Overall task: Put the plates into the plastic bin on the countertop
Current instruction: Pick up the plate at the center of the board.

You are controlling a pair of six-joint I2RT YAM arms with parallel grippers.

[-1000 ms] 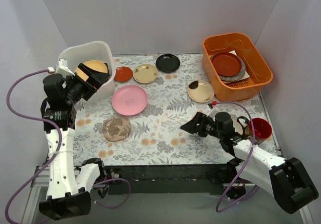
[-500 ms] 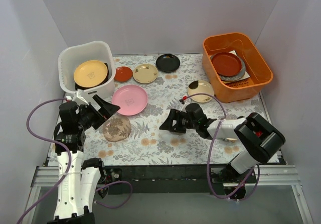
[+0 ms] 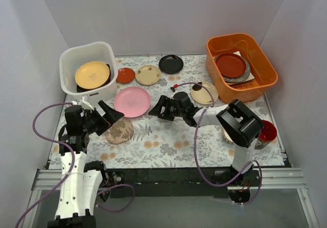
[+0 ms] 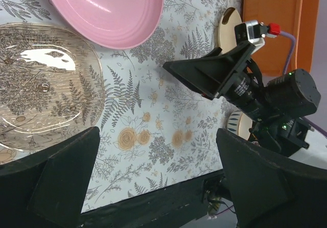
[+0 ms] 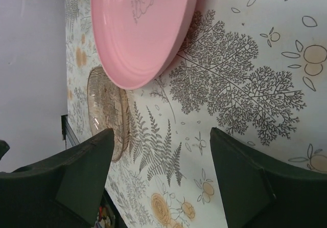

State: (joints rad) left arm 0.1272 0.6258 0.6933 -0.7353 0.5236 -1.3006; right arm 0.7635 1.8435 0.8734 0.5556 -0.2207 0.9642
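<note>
The white plastic bin [image 3: 103, 51] stands at the back left with a yellow plate [image 3: 92, 74] inside. On the fern-print countertop [image 3: 168, 136] lie a pink plate [image 3: 132, 101], a brownish floral plate [image 3: 120, 131], an orange-red plate [image 3: 125, 75], a beige plate [image 3: 148, 74], a black plate [image 3: 170, 64] and a cream plate [image 3: 204, 92]. My left gripper [image 3: 110, 116] is open and empty well above the countertop near the floral plate [image 4: 46, 85]. My right gripper [image 3: 159, 108] is open and empty, just right of the pink plate [image 5: 138, 28]. The floral plate [image 5: 104, 110] lies to the left of it.
An orange tub [image 3: 269, 74] at the back right holds a dark red plate [image 3: 231, 64] on other dishes. A red mug [image 3: 265, 132] stands at the right edge behind my right arm. White walls close in the left, back and right.
My left gripper has let go of the yellow plate in the bin and drawn back down towards the floral plate. My right gripper has swung left across the countertop to the pink plate.
</note>
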